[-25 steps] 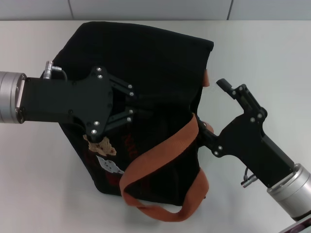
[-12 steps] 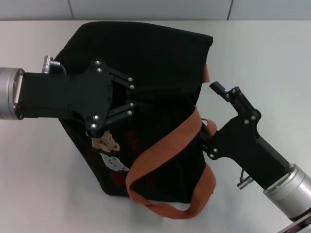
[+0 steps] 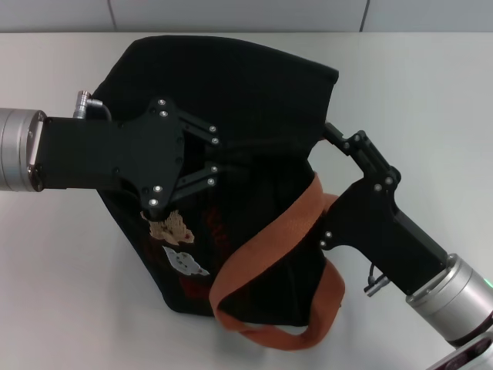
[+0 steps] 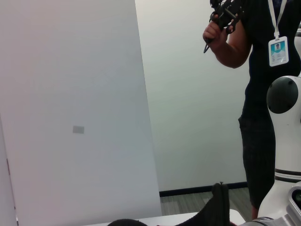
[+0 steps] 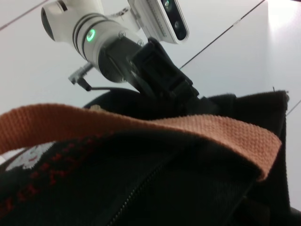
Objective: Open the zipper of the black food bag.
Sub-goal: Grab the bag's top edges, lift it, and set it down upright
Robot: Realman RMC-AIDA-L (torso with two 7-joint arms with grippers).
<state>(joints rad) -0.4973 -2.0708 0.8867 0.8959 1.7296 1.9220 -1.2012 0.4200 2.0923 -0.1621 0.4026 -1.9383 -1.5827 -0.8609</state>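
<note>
The black food bag (image 3: 246,85) lies on the white table in the head view, its bear print (image 3: 171,225) facing me and orange-brown handles (image 3: 269,239) looped over its near right side. My left gripper (image 3: 231,160) reaches in from the left and is shut on the fabric at the bag's middle. My right gripper (image 3: 312,150) is against the bag's right edge and stands open. One finger (image 3: 343,142) shows beside the bag; the other is hidden under the handle. A stretch of the zipper (image 5: 134,195) shows in the right wrist view below the handle (image 5: 141,125). Its pull tab is out of view.
The white table (image 3: 62,270) extends on both sides of the bag. In the left wrist view a person (image 4: 263,94) stands beyond the table beside a white wall panel (image 4: 70,117). The left arm (image 5: 108,42) rises behind the bag in the right wrist view.
My right gripper has moved up and left, in against the bag's right edge. My left gripper and the bag shifted slightly right, and the left jaw opening stayed the same.
</note>
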